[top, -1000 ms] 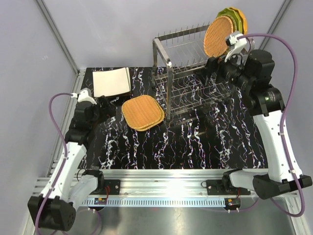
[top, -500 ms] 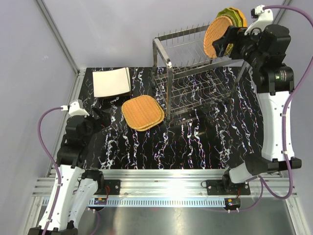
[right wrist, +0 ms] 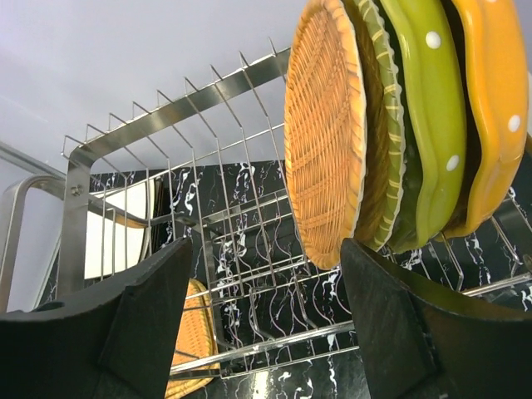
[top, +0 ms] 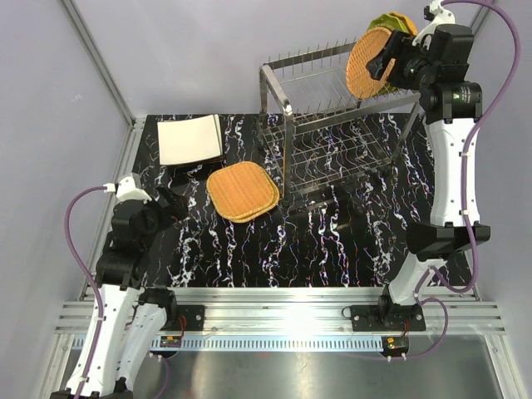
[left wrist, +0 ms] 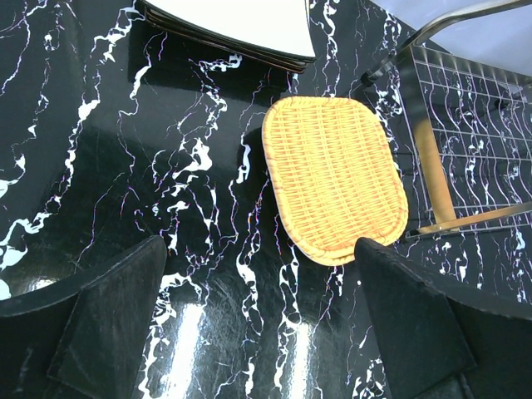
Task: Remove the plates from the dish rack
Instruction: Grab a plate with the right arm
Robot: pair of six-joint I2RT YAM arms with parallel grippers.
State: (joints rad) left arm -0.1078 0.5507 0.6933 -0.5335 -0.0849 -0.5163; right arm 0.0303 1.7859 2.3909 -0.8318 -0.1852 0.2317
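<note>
The dish rack (top: 332, 125) stands at the back right of the table. Its upper tier holds upright plates: a round woven one (right wrist: 324, 133) in front, then a striped-rim one (right wrist: 382, 125), a green dotted one (right wrist: 432, 116) and an orange dotted one (right wrist: 495, 108). My right gripper (right wrist: 266, 324) is closing on the round woven plate, with the plate's edge between its fingers. Woven rounded-square plates (top: 242, 191) and cream square plates (top: 190, 139) lie stacked on the table. Near and left of the woven plate (left wrist: 335, 179), my left gripper (left wrist: 262, 324) hangs open and holds nothing.
The table (top: 332, 241) is black marble-patterned, with grey walls behind and at the sides. The rack's lower tier (top: 341, 158) shows no plates. The rack's tubular frame (left wrist: 449, 21) rises just right of the woven stack. The cream stack (left wrist: 241, 21) lies at the far left.
My right arm has moved toward the back, to the upper tier, bringing its gripper to the round woven plate. My left arm has pulled back toward the near left.
</note>
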